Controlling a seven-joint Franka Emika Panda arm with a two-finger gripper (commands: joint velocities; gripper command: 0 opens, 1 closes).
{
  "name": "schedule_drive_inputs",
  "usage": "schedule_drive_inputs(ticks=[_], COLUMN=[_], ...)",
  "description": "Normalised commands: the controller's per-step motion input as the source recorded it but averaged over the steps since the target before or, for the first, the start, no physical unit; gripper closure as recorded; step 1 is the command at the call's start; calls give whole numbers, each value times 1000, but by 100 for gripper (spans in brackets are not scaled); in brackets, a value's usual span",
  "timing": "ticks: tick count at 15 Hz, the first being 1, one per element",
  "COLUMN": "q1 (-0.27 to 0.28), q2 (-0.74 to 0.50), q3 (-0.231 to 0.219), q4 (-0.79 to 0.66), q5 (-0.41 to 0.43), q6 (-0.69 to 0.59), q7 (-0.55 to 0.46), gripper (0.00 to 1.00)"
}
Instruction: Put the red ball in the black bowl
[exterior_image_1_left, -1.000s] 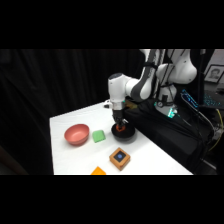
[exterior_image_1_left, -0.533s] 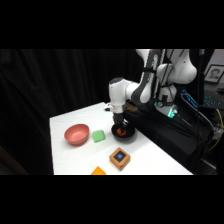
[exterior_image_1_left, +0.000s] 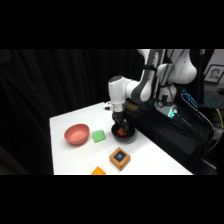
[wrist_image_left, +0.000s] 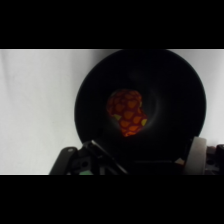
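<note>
The red ball, orange-red with lighter speckles, lies at the bottom of the glossy black bowl. In the side view the black bowl sits near the table's right edge, with a hint of the red ball inside it. My gripper hangs straight above the bowl, close to its rim. In the wrist view my gripper shows at the bottom edge, open, its two fingers wide apart and holding nothing.
A pinkish-red bowl stands on the left of the white table, and a green cube lies between the two bowls. A wooden block with a dark blue top sits nearer the front, with an orange piece beside it.
</note>
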Motion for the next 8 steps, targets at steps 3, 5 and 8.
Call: schedule_drive_inputs(ticks=[3,5,8], q1=[-7,11,14], q2=[-405,-378,-335], q3=[-51,-73,-78], q4=[-25,21,77], q5=[-78,-139,-203], q6=[-343,-350,-350], q7=[-12,36,86], gripper=[0,0,0])
